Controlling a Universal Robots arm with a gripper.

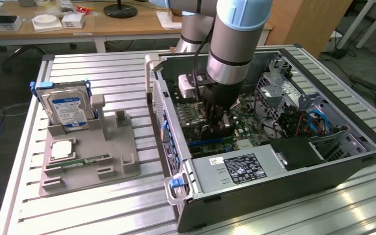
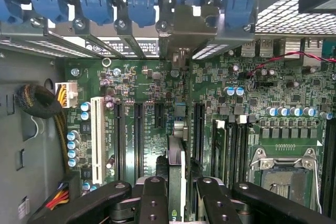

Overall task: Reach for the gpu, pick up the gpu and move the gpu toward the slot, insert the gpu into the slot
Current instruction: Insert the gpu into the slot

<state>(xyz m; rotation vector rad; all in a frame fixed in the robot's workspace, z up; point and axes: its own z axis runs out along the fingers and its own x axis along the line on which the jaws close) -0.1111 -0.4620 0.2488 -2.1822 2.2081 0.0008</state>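
gpu (image 2: 177,163) | edge-on, clamped between jaws | jaws narrowly parted | over motherboard (image 2: 149,148)

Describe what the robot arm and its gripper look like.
The arm is a silver-grey tube with light blue joint caps and black rings; a black cable runs to a pale box at the wrist. The gripper is black, its fingers studded with round screws.

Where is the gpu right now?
In the wrist view the gpu stands edge-on between the jaws, over the long slots of the green motherboard, inside the open computer case.
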